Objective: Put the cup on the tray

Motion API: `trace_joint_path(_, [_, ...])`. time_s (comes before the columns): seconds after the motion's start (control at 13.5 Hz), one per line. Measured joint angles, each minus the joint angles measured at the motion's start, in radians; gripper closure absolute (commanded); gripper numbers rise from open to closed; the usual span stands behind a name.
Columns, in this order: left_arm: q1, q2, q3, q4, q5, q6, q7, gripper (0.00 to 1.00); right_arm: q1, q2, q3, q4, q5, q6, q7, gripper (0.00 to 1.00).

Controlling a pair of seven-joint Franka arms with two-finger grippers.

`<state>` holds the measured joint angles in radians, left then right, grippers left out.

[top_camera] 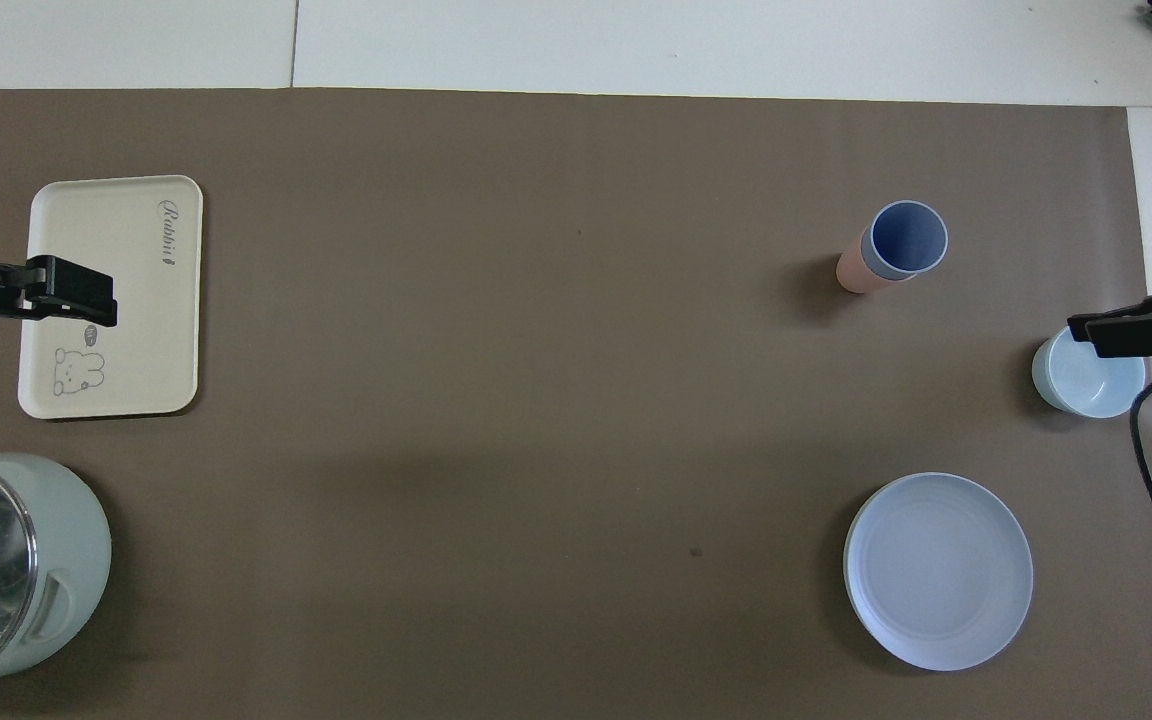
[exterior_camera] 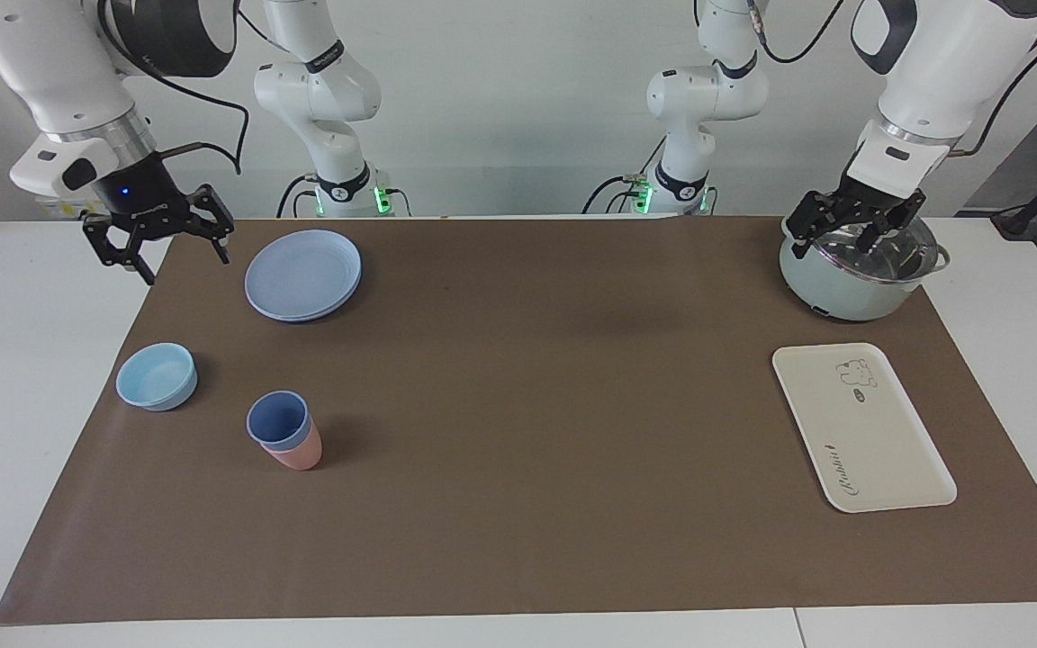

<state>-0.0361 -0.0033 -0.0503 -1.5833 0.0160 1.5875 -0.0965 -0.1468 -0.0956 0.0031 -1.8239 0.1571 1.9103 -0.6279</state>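
A: Cup (exterior_camera: 277, 418) location?
B: Nested inside pink cup (exterior_camera: 298, 452), right arm's end of brown mat (exterior_camera: 518, 504). Tray (exterior_camera: 861, 427) bare, left arm's end.
A: Other containers?
B: Light-blue bowl (exterior_camera: 157, 375) and plates (exterior_camera: 303, 274) hold nothing.
A: Grippers?
B: Right gripper (exterior_camera: 158, 247) spread wide, holding nothing, over mat edge. Left gripper (exterior_camera: 856, 232) over tray, spread unclear.

The cup (exterior_camera: 277, 420) is periwinkle blue and sits nested in a salmon-pink cup (exterior_camera: 299, 454). The tray (exterior_camera: 861, 427) is cream-white with a grey bear drawing at its 1 o'clock corner and dark script lettering. The bowl (exterior_camera: 157, 376) is light blue, the plates (exterior_camera: 303, 274) lavender-blue, the pot (exterior_camera: 856, 271) pale mint-grey. A plain brown mat (exterior_camera: 518, 504) covers the white table (exterior_camera: 23, 360).
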Motion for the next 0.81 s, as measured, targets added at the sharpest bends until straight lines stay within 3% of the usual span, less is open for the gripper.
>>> trace_joint_path(0.3, [-0.002, 0.0, -0.004, 0.0, 0.0, 0.028, 0.0, 0.0, -0.076, 0.029, -0.001, -0.13, 0.27, 0.202, -0.461, 0.0])
trace_joint_path(0.59, [-0.005, 0.0, -0.004, 0.0, 0.0, 0.031, 0.0, 0.0, -0.141, 0.17, -0.002, -0.149, 0.643, 0.238, -0.862, 0.0])
trace_joint_path(0.81, [-0.006, 0.0, -0.004, -0.005, 0.0, 0.062, 0.0, 0.0, -0.155, 0.285, -0.002, -0.149, 0.85, 0.237, -1.059, 0.0])
